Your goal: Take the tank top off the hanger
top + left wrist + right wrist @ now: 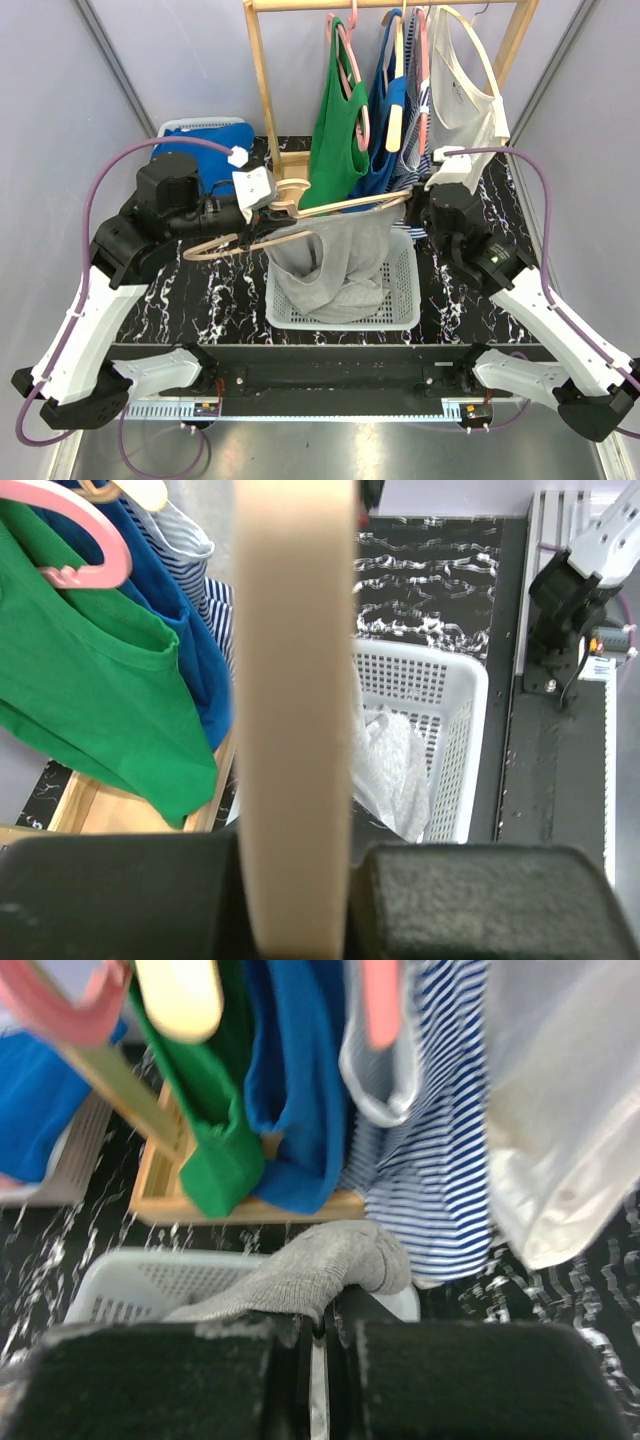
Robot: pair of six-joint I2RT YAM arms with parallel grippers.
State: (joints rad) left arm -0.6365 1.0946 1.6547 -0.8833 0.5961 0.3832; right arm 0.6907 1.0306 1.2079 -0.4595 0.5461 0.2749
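A grey tank top (335, 260) hangs from a beige hanger (300, 215) held level above the white basket (405, 300), and its lower part sags into the basket. My left gripper (262, 195) is shut on the hanger near its hook end. The left wrist view shows the hanger bar (295, 710) clamped between the left gripper (295, 880) fingers. My right gripper (420, 205) is at the hanger's far end, shut on the tank top's strap. In the right wrist view the grey fabric (310, 1270) is pinched in the right gripper (320, 1345) and bunches over the finger.
A wooden rack (262, 90) behind the basket carries green (335, 130), blue (385, 130), striped and white (465, 95) tops on hangers. A second basket with blue cloth (205, 140) sits back left. The table is black marble.
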